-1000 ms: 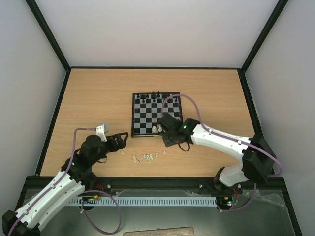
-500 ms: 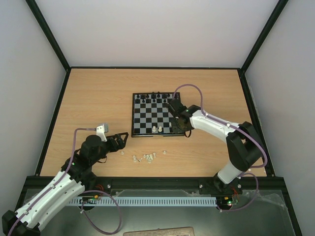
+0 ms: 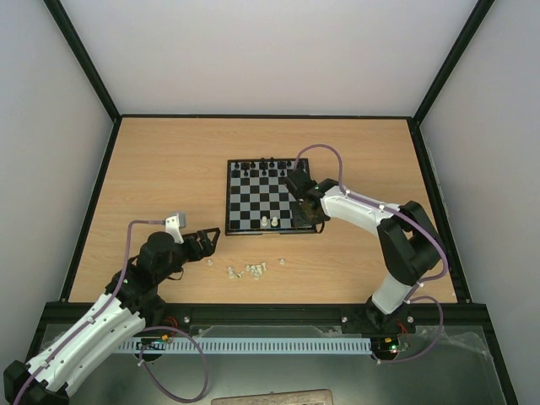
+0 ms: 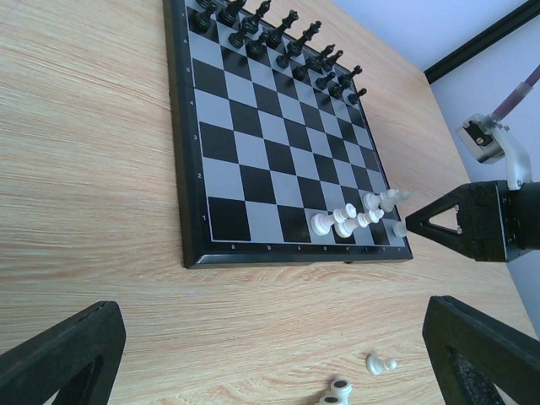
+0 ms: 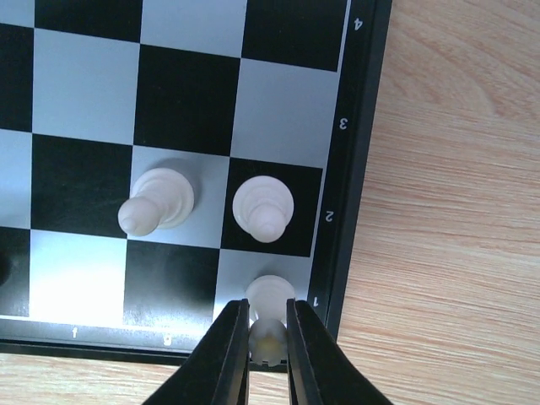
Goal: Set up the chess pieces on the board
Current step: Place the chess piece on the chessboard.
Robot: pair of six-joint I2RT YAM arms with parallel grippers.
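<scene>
The board lies mid-table with black pieces along its far rows. My right gripper is shut on a white chess piece that stands on the board's near right corner square; in the top view the gripper is at that corner. Two white pieces stand on the row behind it. Two more white pieces stand on the near row. Loose white pieces lie on the table in front of the board. My left gripper is open and empty, left of them.
The left wrist view shows the board, the right gripper at its corner, and loose white pieces between my wide-open fingers. Black frame rails edge the wooden table.
My right gripper has moved from the table in front of the board up to the board's near right corner, with a white piece in it. The left arm has not moved.
</scene>
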